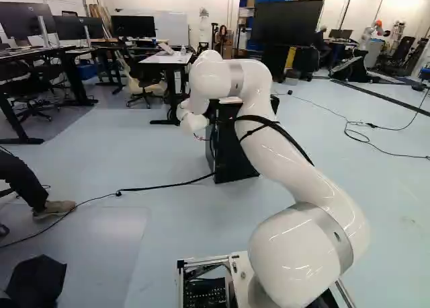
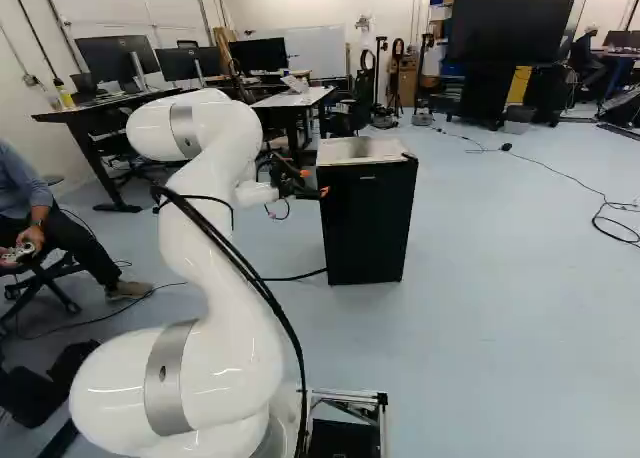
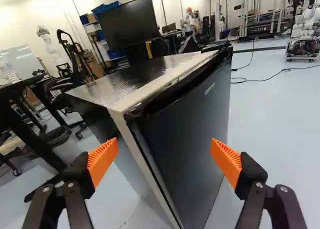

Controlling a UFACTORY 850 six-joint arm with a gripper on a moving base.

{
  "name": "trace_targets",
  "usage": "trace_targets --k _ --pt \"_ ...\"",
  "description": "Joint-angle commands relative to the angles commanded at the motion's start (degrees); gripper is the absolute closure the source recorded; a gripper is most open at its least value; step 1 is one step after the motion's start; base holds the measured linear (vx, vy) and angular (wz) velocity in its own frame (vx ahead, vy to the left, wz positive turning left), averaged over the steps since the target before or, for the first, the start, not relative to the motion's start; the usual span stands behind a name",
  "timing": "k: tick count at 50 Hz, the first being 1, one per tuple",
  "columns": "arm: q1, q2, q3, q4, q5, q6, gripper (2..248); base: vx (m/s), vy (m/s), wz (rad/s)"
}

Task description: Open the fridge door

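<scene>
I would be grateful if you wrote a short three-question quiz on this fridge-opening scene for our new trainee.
1. Multiple choice: the gripper is (A) fully shut, (B) not in any view, (C) open.
2. True or false: the fridge has its door closed.
3. Fill in the colour: the gripper's finger pads are ____.

Key: 1 C; 2 true; 3 orange.

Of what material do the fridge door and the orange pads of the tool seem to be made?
The fridge door looks like painted metal, dark and smooth with a soft sheen, though smooth plastic is also possible. The pads of the tool are probably rubber or soft plastic, matt, judging by their even orange colour and fine ridges.
</scene>
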Motion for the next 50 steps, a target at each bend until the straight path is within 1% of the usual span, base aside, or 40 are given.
trace_targets --k 20,30,41,50 --pt "-0.22 -0.97 -1.65 0.00 0.00 0.00 3 0.000 0.000 0.000" --pt "-0.65 -1.27 -2.16 0.00 0.00 0.00 3 0.000 0.000 0.000" --pt "-1.43 -1.15 -1.95 0.00 0.00 0.00 3 0.000 0.000 0.000" --pt "-2.04 -0.56 -0.95 0.00 0.00 0.00 3 0.000 0.000 0.000"
